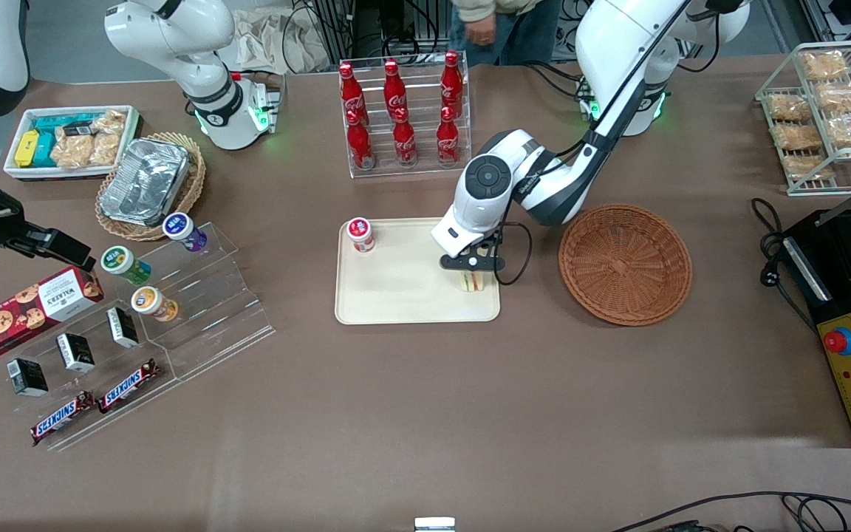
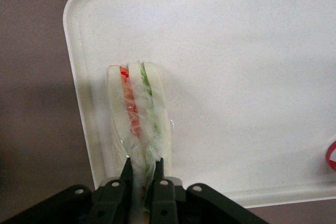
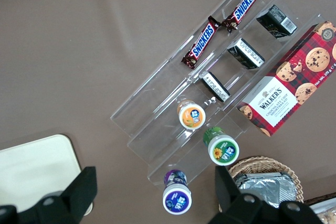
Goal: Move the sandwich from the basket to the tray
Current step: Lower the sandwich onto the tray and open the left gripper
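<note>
The sandwich (image 1: 474,281) is a wrapped wedge of pale bread with red and green filling. It stands on the cream tray (image 1: 396,295), near the tray's edge that faces the basket. The left gripper (image 1: 473,275) is over that part of the tray, shut on the sandwich. In the left wrist view the sandwich (image 2: 137,114) rests on the tray (image 2: 252,66) with the gripper (image 2: 143,169) pinching its end. The round reddish-brown wicker basket (image 1: 625,264) sits beside the tray, toward the working arm's end of the table, with nothing in it.
A small red-lidded cup (image 1: 360,235) stands on the tray's corner nearest the cola bottle rack (image 1: 402,114). A clear stepped display (image 1: 174,310) with cups, boxes and candy bars lies toward the parked arm's end. A black machine (image 1: 850,295) stands toward the working arm's end.
</note>
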